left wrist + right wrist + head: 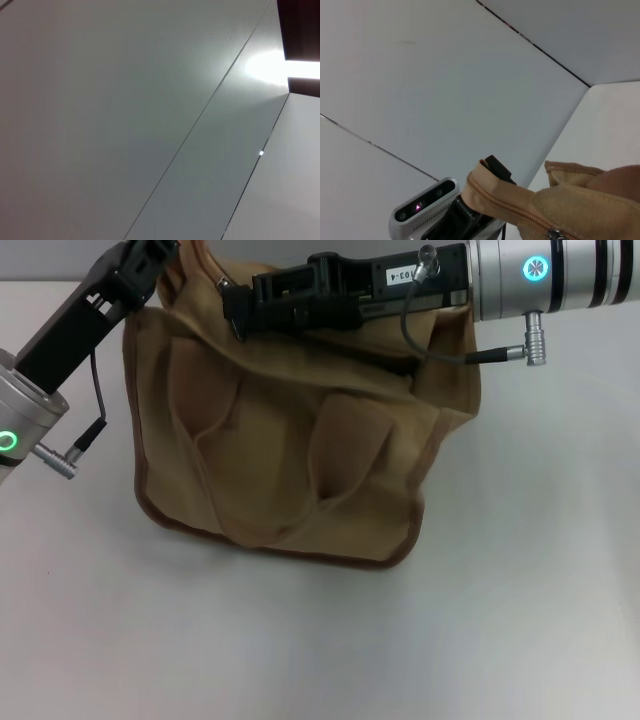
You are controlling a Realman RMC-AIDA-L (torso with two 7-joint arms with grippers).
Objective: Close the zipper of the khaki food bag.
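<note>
The khaki food bag [300, 460] stands slumped on the white table, one looped handle hanging down its front. My left gripper [150, 262] is at the bag's top left corner. In the right wrist view its black finger [497, 168] is pressed against the raised end of the bag [580, 200], which it holds up. The zipper [505, 202] runs from that end down to a small silver pull tab [554, 233] at the picture's edge. My right gripper [235, 305] reaches from the right along the bag's top. The left wrist view shows wall and a bright light in a dark area at the top right.
The white table [520, 590] extends in front of the bag and to both sides. The right arm's cable and plug [500, 352] hang over the bag's top right corner. The left arm's wrist camera [422, 205] shows beside the bag's end.
</note>
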